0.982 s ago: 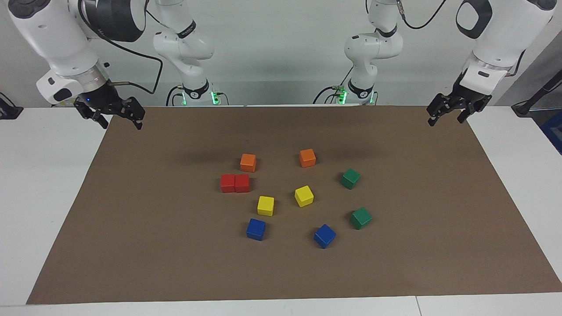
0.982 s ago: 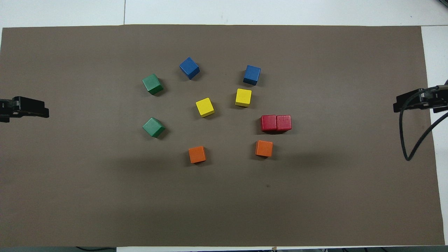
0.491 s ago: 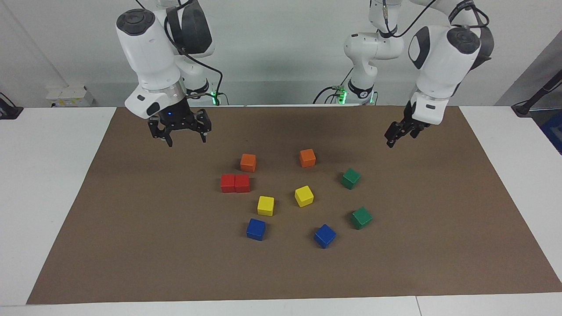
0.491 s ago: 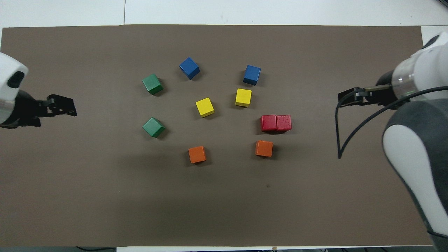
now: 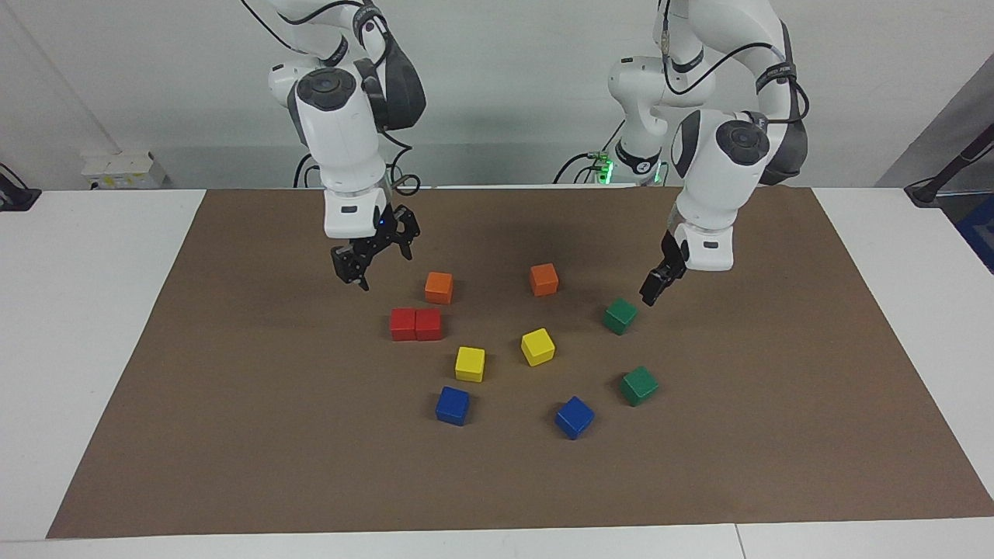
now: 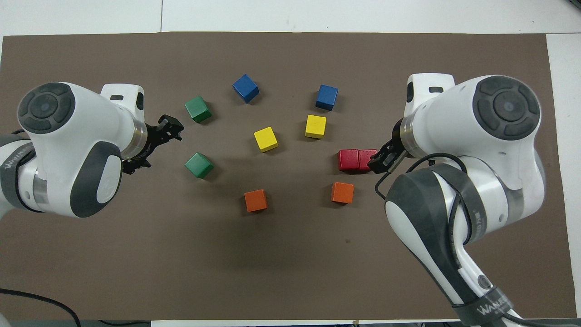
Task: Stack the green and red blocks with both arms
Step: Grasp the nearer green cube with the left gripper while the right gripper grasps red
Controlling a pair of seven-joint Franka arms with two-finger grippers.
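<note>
Hovering open: right tool, empty.

Lighting is bright, even and diffuse in both views, evidently from above. Shadows are soft: broad, faint dark patches lie on the brown mat under each arm, and each cube, such as the blue cube, casts only a short, soft-edged shadow. The white arm shells carry mild sheen without blown-out glare. The matte mat reflects nothing. Focus is sharp across the cubes; no motion blur shows. Straight mat edges show little distortion.
</note>
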